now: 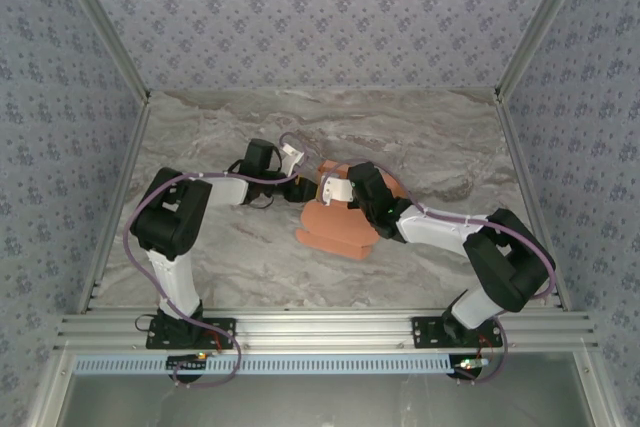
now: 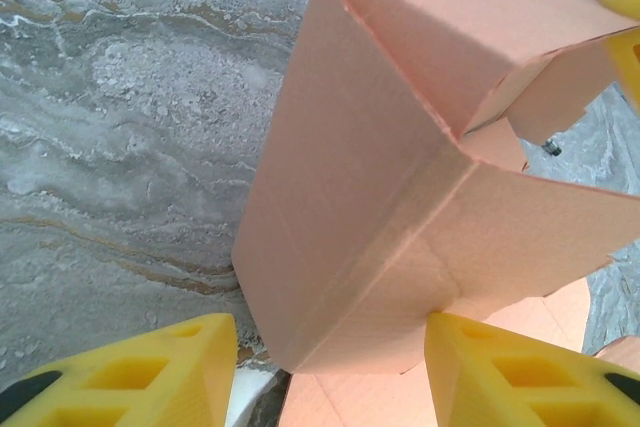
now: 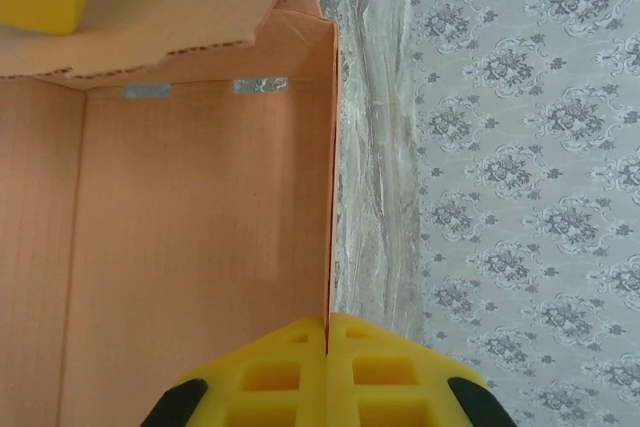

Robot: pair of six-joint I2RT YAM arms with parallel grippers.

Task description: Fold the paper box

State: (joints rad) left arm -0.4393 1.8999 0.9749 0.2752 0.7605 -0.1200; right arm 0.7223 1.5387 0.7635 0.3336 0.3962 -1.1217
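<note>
Right jaws clamp one wall of the paper box (image 3: 200, 247) (salmon-orange card). Left jaws stand apart astride its corner.

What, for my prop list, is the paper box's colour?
The paper box is salmon-orange; left wrist view shows it best.

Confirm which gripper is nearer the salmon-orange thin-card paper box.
Right. The right gripper is shut on the top edge of one raised wall of the salmon-orange thin-card paper box. The left gripper stands open astride a folded corner; whether it touches is unclear.
</note>
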